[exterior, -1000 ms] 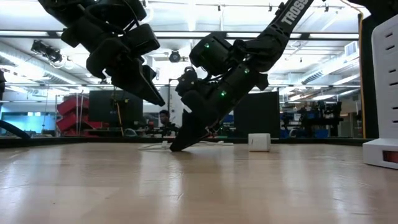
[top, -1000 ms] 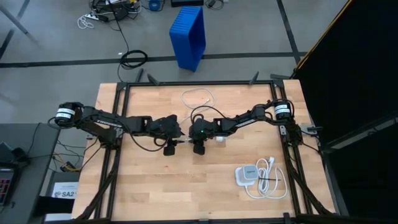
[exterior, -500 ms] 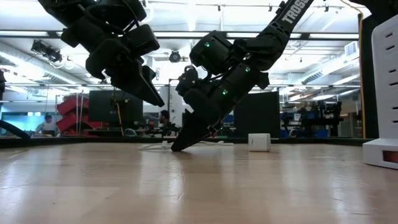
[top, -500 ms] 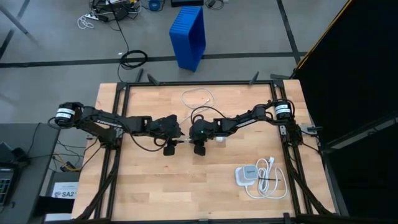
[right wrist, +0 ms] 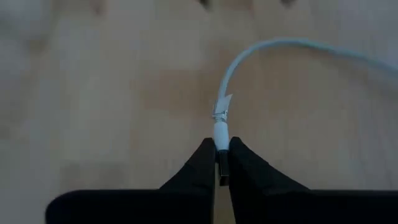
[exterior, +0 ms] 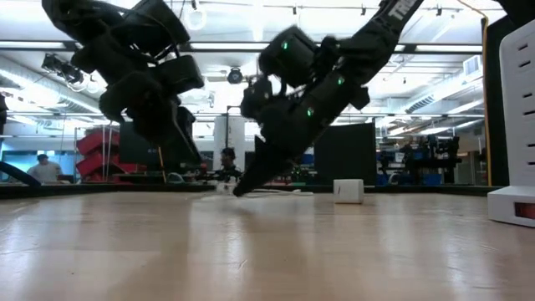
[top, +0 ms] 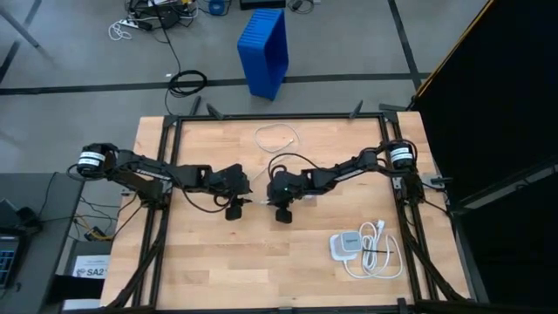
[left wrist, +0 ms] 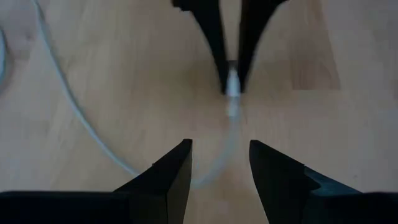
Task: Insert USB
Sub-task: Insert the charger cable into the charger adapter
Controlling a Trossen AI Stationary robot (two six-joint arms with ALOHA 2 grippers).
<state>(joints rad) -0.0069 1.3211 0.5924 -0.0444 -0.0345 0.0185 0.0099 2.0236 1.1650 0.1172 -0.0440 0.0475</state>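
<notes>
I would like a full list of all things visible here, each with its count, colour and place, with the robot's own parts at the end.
USB cable: one, thin white, looped at the far middle of the table; its plug end is pinched in the right gripper.
Socket block: one, flat white, near right part of the table.
Power cord: one, thick white, coiled beside the socket block.
Small white box: one, on the table behind the arms.
Table: one, light wood with a black frame.
Crate: one, blue, on the floor beyond the table.
Black cable coil: one, on the floor.
Left gripper: one, dark, open, facing the plug at the table's middle.
Right gripper: one, dark, shut on the plug.
</notes>
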